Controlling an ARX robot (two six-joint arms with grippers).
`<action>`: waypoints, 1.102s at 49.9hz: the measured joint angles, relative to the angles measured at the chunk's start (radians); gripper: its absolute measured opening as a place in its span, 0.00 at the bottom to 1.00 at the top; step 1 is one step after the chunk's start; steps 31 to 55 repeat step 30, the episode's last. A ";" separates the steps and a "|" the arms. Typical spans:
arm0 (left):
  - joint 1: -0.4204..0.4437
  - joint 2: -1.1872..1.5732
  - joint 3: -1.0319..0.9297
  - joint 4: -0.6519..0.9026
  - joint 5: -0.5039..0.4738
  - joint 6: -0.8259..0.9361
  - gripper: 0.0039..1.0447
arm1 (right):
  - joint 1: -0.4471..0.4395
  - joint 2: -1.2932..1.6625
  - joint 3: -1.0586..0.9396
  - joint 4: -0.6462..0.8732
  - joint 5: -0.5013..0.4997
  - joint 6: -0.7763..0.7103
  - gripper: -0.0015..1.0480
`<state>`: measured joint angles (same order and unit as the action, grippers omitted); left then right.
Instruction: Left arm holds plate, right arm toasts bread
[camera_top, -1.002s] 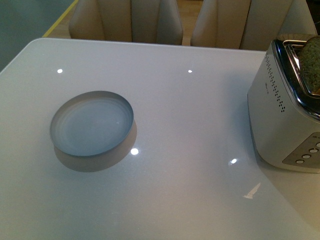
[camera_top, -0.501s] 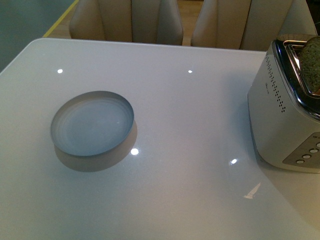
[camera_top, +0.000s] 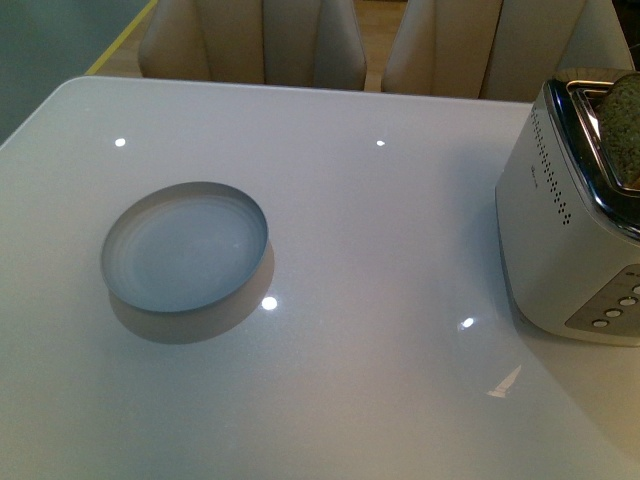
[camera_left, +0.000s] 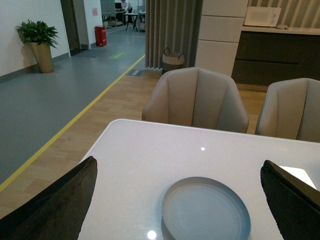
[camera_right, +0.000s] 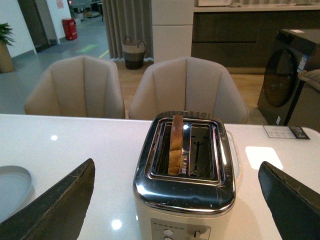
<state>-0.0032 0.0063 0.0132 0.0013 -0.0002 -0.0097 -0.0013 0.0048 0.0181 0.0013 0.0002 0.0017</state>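
The pale blue-grey plate (camera_top: 185, 247) lies empty on the white table, at the left in the front view. In the left wrist view the plate (camera_left: 206, 210) sits between the dark fingers of my left gripper (camera_left: 185, 200), which is open and clear of it. The bread (camera_right: 175, 144) stands upright in the left slot of the white and chrome toaster (camera_right: 185, 190). My right gripper (camera_right: 177, 200) is open, with the toaster ahead between its fingers. The bread's top (camera_top: 625, 130) shows at the front view's right edge. Neither arm shows in the front view.
The toaster (camera_top: 575, 220) stands at the table's right side, with buttons on its front face. Beige chairs (camera_top: 250, 40) stand along the table's far edge. The plate's rim (camera_right: 10, 187) also shows in the right wrist view.
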 joint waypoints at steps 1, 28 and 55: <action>0.000 0.000 0.000 0.000 0.000 0.000 0.93 | 0.000 0.000 0.000 0.000 0.000 0.000 0.91; 0.000 0.000 0.000 0.000 0.000 0.000 0.93 | 0.000 0.000 0.000 0.000 0.000 0.000 0.91; 0.000 0.000 0.000 0.000 0.000 0.000 0.93 | 0.000 0.000 0.000 0.000 0.000 0.000 0.91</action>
